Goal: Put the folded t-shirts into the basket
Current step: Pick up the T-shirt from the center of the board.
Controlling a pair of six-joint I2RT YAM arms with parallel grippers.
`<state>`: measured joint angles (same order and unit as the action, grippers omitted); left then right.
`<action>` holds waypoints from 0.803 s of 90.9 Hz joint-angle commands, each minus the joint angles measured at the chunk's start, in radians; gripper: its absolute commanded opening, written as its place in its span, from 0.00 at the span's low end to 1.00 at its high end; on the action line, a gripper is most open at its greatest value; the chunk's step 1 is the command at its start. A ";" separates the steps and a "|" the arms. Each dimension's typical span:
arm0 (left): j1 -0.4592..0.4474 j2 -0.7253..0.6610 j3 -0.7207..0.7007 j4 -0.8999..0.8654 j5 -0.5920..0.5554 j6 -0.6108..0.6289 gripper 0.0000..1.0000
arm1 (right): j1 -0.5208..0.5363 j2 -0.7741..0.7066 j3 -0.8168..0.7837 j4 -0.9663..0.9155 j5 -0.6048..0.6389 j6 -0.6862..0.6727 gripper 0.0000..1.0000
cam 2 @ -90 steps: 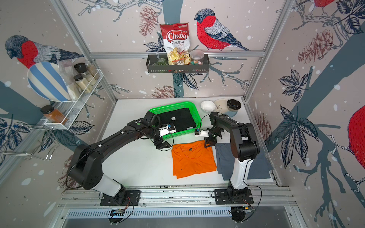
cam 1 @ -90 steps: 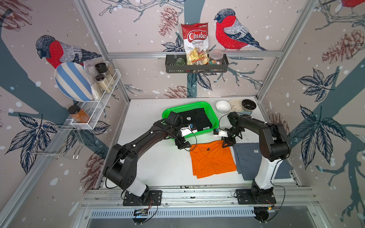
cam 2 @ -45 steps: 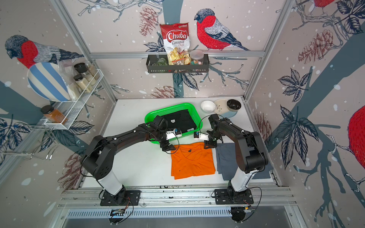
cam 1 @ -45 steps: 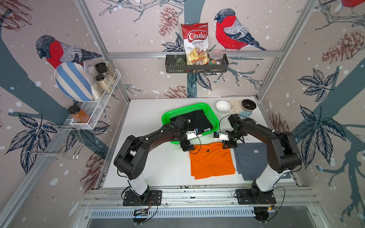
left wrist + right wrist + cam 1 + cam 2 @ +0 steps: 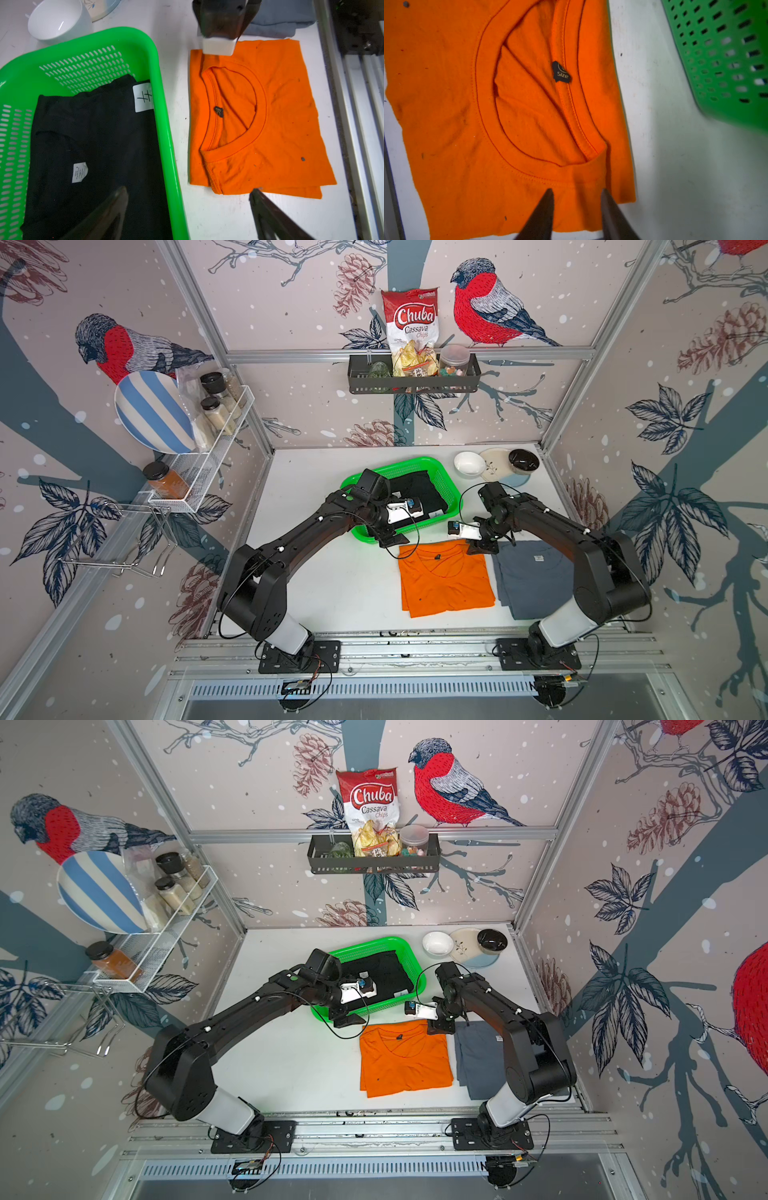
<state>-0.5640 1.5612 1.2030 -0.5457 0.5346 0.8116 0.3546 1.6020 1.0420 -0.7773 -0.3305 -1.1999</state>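
Table (image 5: 332,580): white, with the basket toward the back and two folded shirts nearer the front.
Basket (image 5: 399,461): bright green and perforated, just behind the orange shirt with a strip of bare table between them.
Grey-blue t-shirt (image 5: 536,576): folded flat on the table outside the basket, just beside the orange one on the right arm's side.
Orange t-shirt (image 5: 446,580): folded flat on the table outside the basket, collar end toward the basket.
Black t-shirt (image 5: 93,135): folded inside the basket, white tags facing up.
Left gripper (image 5: 189,189): spread wide and empty, straddling the basket's near rim. One finger is above the black shirt, the other at the orange shirt's corner.
Right gripper (image 5: 577,190): fingers partly apart at the orange shirt's collar-end edge, with cloth lying flat between them. I cannot tell whether they touch it.
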 commanded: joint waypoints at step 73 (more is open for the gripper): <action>-0.114 0.131 -0.116 0.096 -0.212 -0.054 0.91 | -0.129 0.305 0.188 -0.056 -0.075 0.027 0.95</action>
<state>-0.6964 1.6814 1.0779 -0.4370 0.3542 0.7315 0.2222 1.8851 1.2030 -0.7906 -0.3973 -1.1564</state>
